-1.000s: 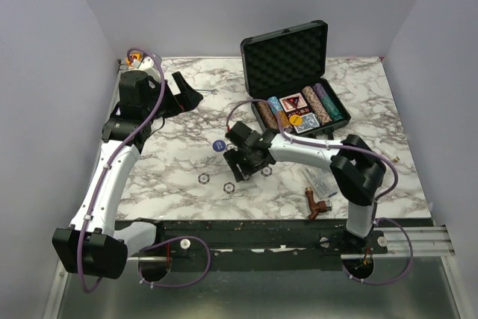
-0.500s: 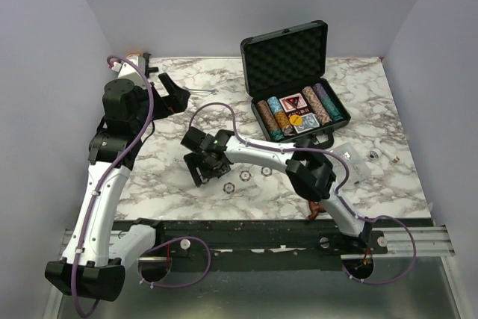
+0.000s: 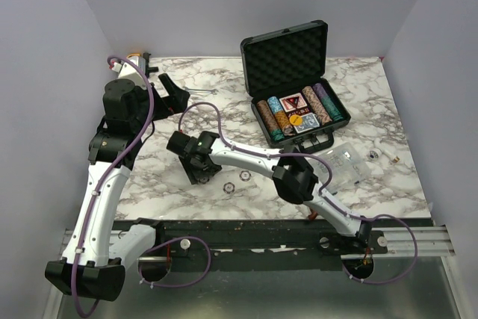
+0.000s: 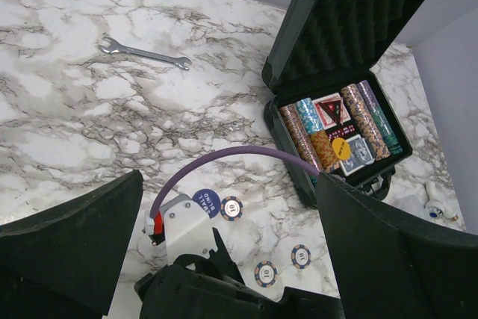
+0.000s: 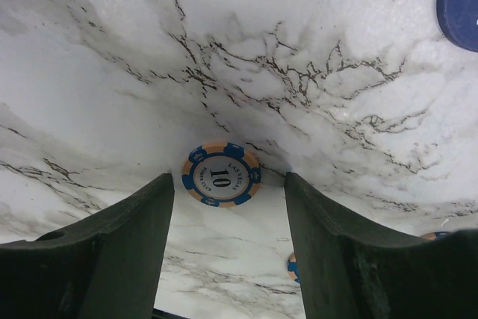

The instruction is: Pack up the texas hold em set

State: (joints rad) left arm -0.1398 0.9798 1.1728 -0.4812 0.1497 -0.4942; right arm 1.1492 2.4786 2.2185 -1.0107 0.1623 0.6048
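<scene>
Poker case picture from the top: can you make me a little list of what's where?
case: open, lid up
inside case: chip rows, card decks
loose chips: three on the table
right claw: open, around one loose chip, not squeezing it
left claw: open, empty
blue disc: beside the loose chips

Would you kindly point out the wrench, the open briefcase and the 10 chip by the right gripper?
wrench [image 4: 146,53], left wrist view, mid shaft.
briefcase [image 3: 287,61], top external view, foam lid.
10 chip [image 5: 221,175], right wrist view, white centre.
</scene>
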